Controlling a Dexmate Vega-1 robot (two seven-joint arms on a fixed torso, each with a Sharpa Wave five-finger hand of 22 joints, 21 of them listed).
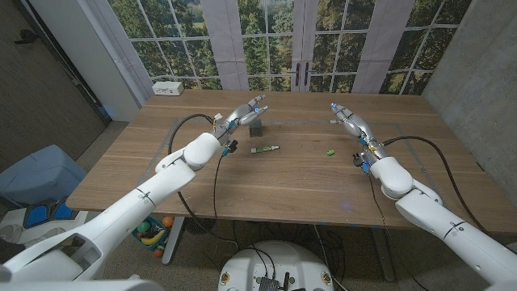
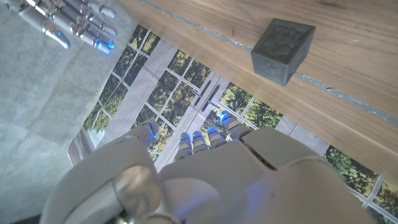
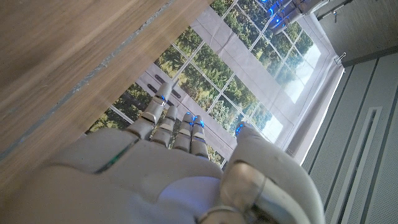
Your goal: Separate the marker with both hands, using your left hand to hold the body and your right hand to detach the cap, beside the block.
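A marker (image 1: 264,149) with a green end lies on the wooden table (image 1: 291,178), just in front of a small dark grey block (image 1: 256,127). A small green piece (image 1: 329,151), which looks like its cap, lies apart to the right. My left hand (image 1: 242,113) hovers at the block's left, fingers stretched out and holding nothing. My right hand (image 1: 349,121) is raised behind the green piece, fingers also spread and empty. The left wrist view shows the block (image 2: 283,42) beyond my left hand (image 2: 199,168), with the right hand's fingertips (image 2: 74,18) far off. My right hand (image 3: 174,168) fills the right wrist view's lower part.
A white box (image 1: 167,88) stands at the table's back left corner. Black cables (image 1: 182,133) run along both arms over the table. Windows and a grey wall lie behind the far edge. A blue seat (image 1: 40,174) stands on the floor at the left.
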